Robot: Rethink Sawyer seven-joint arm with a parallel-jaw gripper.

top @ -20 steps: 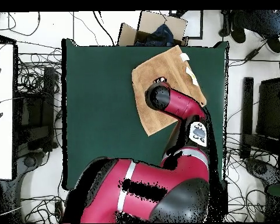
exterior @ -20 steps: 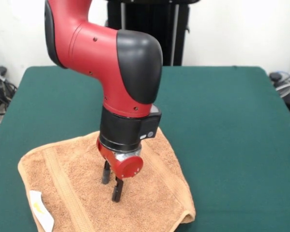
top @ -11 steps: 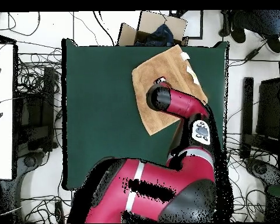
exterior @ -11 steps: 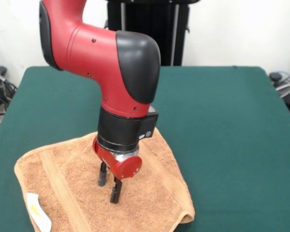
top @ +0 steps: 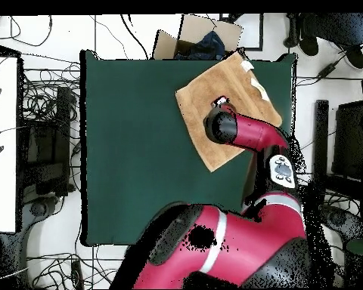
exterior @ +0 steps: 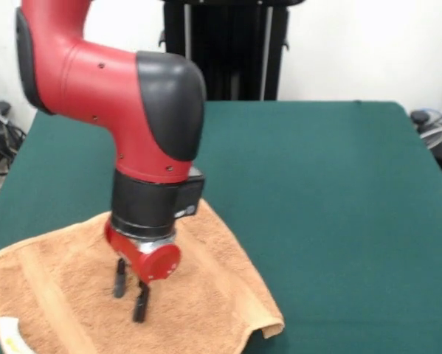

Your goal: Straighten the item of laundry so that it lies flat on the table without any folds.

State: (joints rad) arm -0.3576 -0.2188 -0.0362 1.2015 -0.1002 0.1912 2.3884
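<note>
Background only. Open cardboard box (top: 202,35) on the floor past one table edge, something dark blue inside. Loose cables (top: 48,79) all over the floor on that side and along the opposite one. White desk surface (top: 1,143) at the overhead view's left edge, a small yellow item on it. Black equipment units (top: 321,151) on the right. Front view: black upright stand (exterior: 224,48) against a white wall (exterior: 368,48).

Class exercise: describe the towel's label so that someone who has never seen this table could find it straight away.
Start at the green table, then find the tan-orange towel at its near edge, under the claw. The label lies at the towel's lower left corner: a small white tag with yellow print, one of two pale patches on the cloth.
</note>
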